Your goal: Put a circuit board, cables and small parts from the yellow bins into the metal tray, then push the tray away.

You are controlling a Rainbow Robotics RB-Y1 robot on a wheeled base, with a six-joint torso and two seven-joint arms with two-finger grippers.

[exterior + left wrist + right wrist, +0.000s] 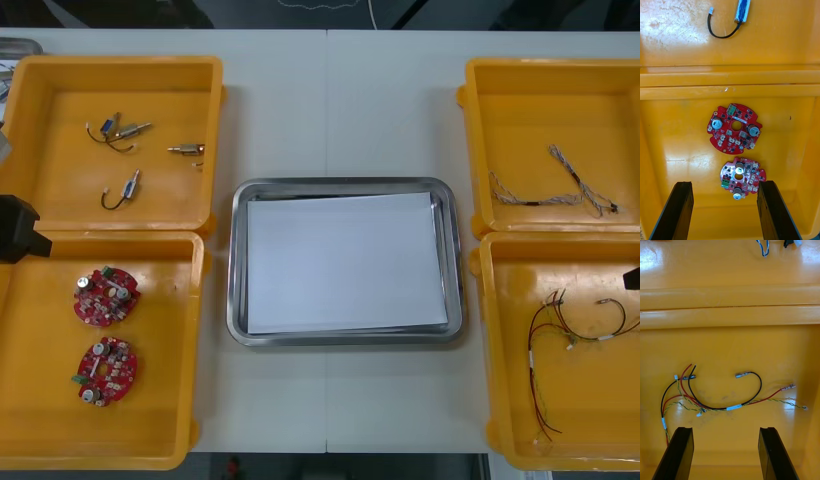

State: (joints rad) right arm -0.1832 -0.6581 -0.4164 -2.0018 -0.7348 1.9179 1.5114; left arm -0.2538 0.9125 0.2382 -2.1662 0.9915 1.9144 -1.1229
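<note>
Two round red circuit boards point(105, 296) point(106, 371) lie in the near left yellow bin point(150, 245). My left gripper point(724, 186) hangs open above that bin, its black fingers point(677, 210) on either side of the nearer board point(742, 177), and the other board point(735, 128) lies beyond. A bundle of black, red and yellow cables point(715, 397) rests on the floor of the near right bin point(500, 300), just past my open right gripper point(725, 429). The metal tray point(345, 185), white inside, sits between the bins with nothing in it.
The far left bin point(130, 65) holds small metal parts point(118, 130) point(186, 150), some with short black cables. A twisted blue and white cable point(560, 190) lies in the far right bin point(480, 80). My arms show at the left edge point(15, 228) and right edge point(632, 278).
</note>
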